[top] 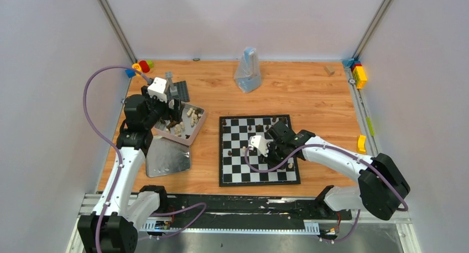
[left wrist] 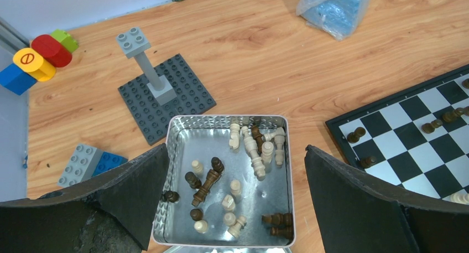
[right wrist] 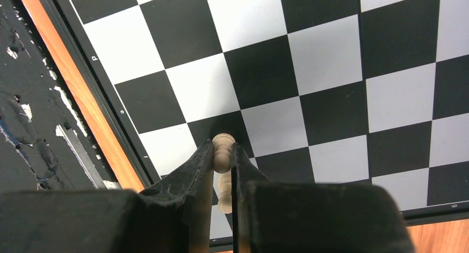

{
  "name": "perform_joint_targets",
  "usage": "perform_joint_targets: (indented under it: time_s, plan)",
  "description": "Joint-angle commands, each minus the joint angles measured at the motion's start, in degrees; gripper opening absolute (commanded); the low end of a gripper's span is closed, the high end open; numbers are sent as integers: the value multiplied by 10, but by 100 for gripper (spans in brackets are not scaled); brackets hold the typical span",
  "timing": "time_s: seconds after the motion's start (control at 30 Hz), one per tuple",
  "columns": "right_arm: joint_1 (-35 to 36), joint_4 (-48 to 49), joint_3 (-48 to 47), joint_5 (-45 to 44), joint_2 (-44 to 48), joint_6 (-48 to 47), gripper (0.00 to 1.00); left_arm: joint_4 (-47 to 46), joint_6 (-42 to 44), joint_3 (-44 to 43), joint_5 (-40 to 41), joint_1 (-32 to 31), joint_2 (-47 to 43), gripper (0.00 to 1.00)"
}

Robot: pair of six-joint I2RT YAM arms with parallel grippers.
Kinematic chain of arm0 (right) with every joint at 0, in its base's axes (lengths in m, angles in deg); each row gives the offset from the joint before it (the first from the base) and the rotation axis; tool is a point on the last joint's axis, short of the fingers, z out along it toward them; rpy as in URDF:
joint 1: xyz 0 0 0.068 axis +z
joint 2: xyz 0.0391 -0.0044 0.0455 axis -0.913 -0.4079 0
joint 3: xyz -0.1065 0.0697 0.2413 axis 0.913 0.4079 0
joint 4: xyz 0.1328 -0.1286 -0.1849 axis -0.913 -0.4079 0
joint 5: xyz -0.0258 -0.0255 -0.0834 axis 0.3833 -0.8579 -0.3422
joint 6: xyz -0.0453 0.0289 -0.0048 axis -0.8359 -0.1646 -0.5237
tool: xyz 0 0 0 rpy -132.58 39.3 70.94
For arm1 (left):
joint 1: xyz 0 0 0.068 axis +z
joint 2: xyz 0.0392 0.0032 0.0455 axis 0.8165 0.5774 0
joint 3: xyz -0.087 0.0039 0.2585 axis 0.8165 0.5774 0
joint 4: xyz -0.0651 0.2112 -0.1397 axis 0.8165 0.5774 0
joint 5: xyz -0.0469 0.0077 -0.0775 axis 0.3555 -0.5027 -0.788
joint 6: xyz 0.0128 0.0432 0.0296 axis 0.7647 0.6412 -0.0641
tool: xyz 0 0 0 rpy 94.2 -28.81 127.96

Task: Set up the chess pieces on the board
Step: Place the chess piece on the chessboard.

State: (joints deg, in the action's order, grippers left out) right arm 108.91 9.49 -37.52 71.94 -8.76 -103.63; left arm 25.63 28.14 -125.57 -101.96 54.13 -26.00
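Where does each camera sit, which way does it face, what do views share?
Top external: above and behind, looking down on left arm, right arm, board, tin.
Left wrist: down past the open left gripper into the tin of chess pieces.
Right wrist: close over the board; right gripper shut on a cream piece.
Shared: board in all three.

I work in a robot lab, in a small test booth; plain pale walls [top: 50, 70] and metal posts [top: 113, 23] close in my wooden surface [top: 309, 98]; my arms [top: 338, 158] are bolted to a black rail [top: 249, 204], with purple cables [top: 87, 104] hanging loose.
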Motion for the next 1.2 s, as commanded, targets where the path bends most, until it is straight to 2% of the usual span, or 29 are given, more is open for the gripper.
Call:
perform_joint_targets:
  time_s: [0.0, 0.37, 0.57, 0.77, 0.93, 1.03, 1.17]
  plan:
    - [-4, 3, 1, -1, 9, -12, 4, -15, 9, -2, -5, 3, -2, 100]
    - [-4, -1, -7, 37, -3, -2, 6, -15, 11, -2, -4, 3, -1, 100]
    - [-4, -3, 2, 29, 0, -6, 8, -15, 11, -1, -4, 3, 0, 100]
    - [-4, 18, -4, -5, -2, 11, 37, -15, 11, -2, -4, 3, 0, 100]
    - [-5, 23, -30, 5, 4, 22, 62, -14, 10, -2, -3, 3, -2, 100]
    - [-5, 27, -55, 29, 1, 28, 66, -14, 10, -2, -4, 3, -1, 100]
    - [-4, 43, -98, 61, -27, 35, 66, -14, 9, -3, -4, 3, -1, 100]
